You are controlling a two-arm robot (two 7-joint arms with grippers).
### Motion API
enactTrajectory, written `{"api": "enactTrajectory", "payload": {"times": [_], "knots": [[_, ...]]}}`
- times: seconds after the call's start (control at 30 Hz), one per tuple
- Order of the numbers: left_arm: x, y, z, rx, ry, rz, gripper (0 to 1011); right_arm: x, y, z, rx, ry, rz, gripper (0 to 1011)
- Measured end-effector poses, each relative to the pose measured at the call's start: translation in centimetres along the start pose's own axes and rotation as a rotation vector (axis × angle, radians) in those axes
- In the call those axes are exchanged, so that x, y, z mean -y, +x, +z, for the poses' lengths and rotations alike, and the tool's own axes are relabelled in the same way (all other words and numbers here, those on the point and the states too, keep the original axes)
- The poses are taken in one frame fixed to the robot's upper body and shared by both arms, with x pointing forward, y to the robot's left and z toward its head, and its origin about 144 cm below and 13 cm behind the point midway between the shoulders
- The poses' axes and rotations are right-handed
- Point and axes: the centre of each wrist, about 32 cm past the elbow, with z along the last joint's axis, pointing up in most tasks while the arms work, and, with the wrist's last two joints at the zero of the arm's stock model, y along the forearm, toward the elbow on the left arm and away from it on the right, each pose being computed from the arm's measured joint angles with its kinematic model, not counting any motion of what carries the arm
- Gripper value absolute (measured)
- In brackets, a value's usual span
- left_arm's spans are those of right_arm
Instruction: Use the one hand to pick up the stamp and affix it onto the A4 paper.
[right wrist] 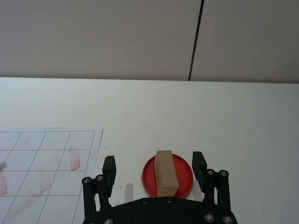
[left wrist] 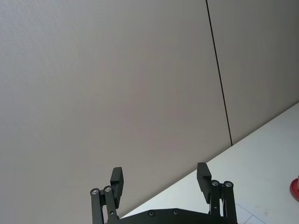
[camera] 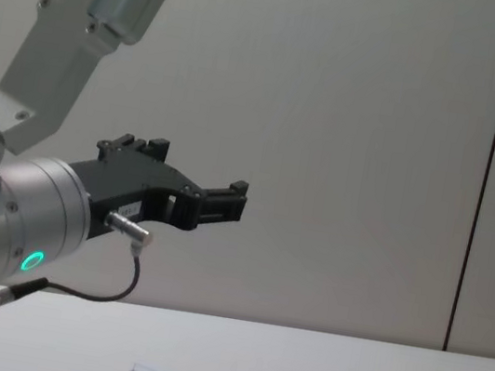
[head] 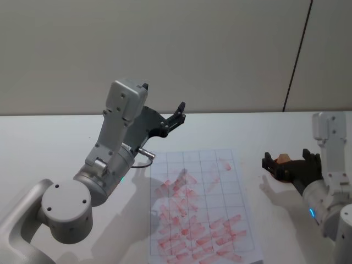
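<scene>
Item one: right gripper, jaws spread, gripping nothing. Between its jaws we find the stamp, a tan wooden block standing on a red pad on the table (a gap shows on either side). The A4 paper, marked in red, lies to this gripper's left. Item two: left gripper, raised off the table, jaws likewise apart.

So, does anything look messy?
Only the paper: red marks lie crooked and smeared across its grid. The stamp sits on its red pad between the right gripper's open fingers. The left gripper hovers high, open.
</scene>
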Motion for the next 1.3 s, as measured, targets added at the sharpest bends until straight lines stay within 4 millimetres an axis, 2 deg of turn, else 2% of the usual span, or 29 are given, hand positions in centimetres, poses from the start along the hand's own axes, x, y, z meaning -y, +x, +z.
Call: {"api": "enactTrajectory", "payload": {"times": [0.33,0.47,0.6,0.67,0.77,0.87,1.23,1.3], "knots": [[0.0,0.0,0.0,0.0,0.0,0.0,1002,-1.3,0.1,-0.4,0.007,-0.049,-0.007,1001],[0.0,0.0,0.0,0.0,0.0,0.0,1001,-1.7,0.1,-0.5,0.007,-0.064,-0.01,960],[0.0,0.0,0.0,0.0,0.0,0.0,1001,-2.0,0.2,-0.6,0.006,-0.082,-0.014,834],[0.0,0.0,0.0,0.0,0.0,0.0,1001,-2.1,0.2,-0.6,0.005,-0.088,-0.016,807],[0.0,0.0,0.0,0.0,0.0,0.0,1001,-2.2,0.2,-0.7,0.004,-0.096,-0.018,688],[0.0,0.0,0.0,0.0,0.0,0.0,1002,-2.3,0.3,-0.7,0.003,-0.103,-0.021,616],[0.0,0.0,0.0,0.0,0.0,0.0,1001,-2.4,0.5,-0.7,0.002,-0.118,-0.039,249],[0.0,0.0,0.0,0.0,0.0,0.0,1001,-2.3,0.5,-0.8,0.002,-0.121,-0.044,217]]}}
